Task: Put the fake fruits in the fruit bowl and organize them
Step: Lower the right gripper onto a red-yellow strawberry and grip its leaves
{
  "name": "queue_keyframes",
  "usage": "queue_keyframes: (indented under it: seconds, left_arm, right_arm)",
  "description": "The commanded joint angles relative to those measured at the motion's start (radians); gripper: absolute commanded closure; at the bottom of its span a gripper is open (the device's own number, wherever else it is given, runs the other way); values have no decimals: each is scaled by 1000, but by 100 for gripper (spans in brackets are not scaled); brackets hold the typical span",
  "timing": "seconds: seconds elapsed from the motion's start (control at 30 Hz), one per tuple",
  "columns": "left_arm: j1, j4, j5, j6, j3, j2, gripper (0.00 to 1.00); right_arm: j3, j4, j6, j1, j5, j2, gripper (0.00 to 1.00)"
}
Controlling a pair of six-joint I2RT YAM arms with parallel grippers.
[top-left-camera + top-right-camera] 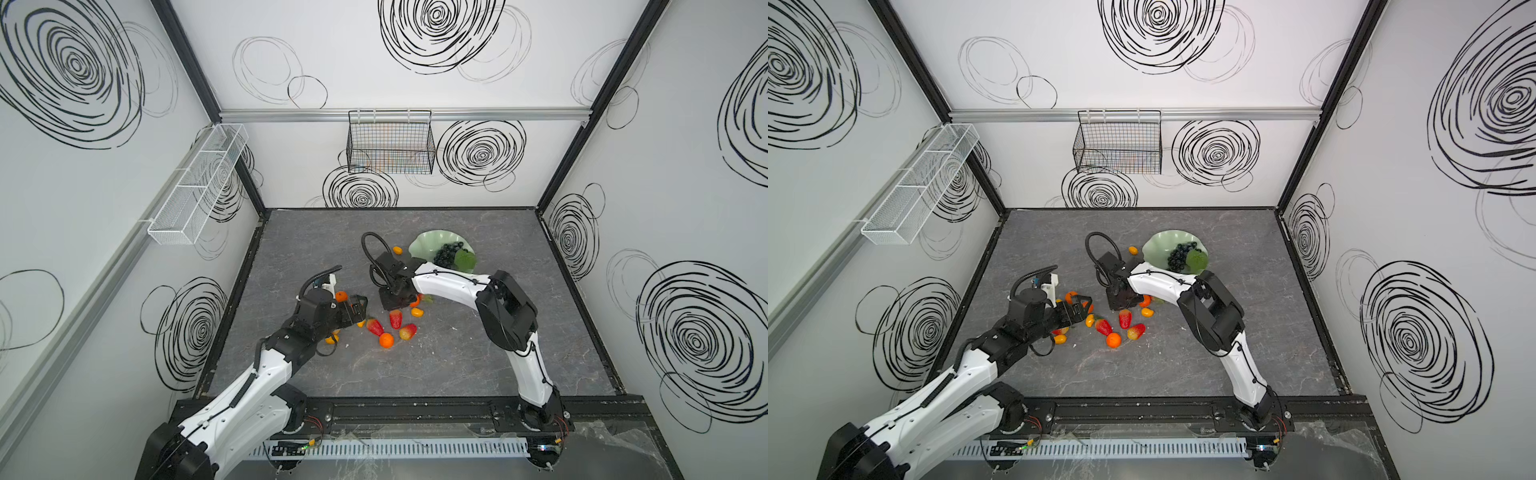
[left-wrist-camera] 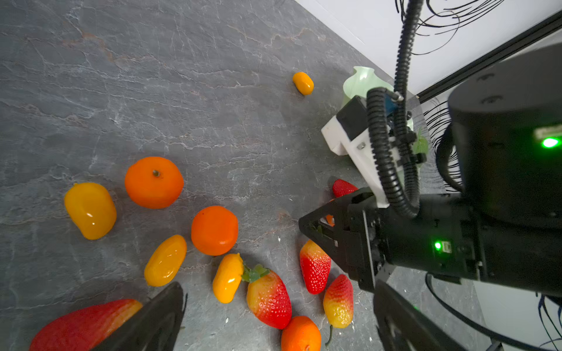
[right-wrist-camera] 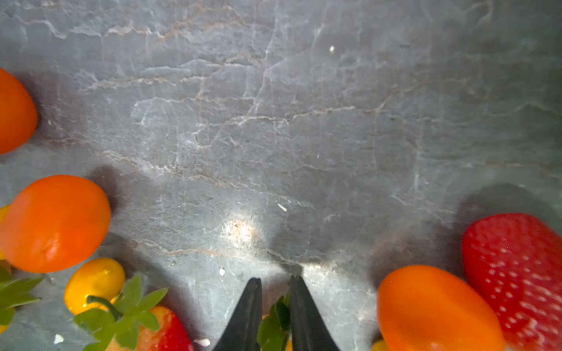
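Down at the grey marbled surface point(image 3: 273, 121), the right tool point(image 3: 275, 281) pinches a plastic strawberry's green leafy top point(image 3: 273, 323); the left tool point(image 1: 358, 311) hangs wide open, empty, above scattered plastic fruits point(image 2: 214, 231).

The fruit bowl point(image 1: 419, 245) stood on the surface point(image 1: 457, 353) toward the far side, right of the middle, with the grape bunch point(image 1: 446, 252) in its right half. 1 kumquat point(image 1: 397, 250) lay just left of the bowl, apart from it. Nearer the front, 3 strawberries point(image 1: 395, 319) lay side by side, a tangerine point(image 1: 386, 340) just before them.
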Motion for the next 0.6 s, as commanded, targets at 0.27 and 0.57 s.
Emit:
queue_keyframes:
  seconds: [0.27,0.57]
  left_arm:
    - [4,14,-26,28,-7,-26,0]
    - [-32,29,-50,83,21,-34,0]
  right_arm:
    - [-7,21,18,7,-13,-45,90]
    - [-80,76,20,0,-41,-165,94]
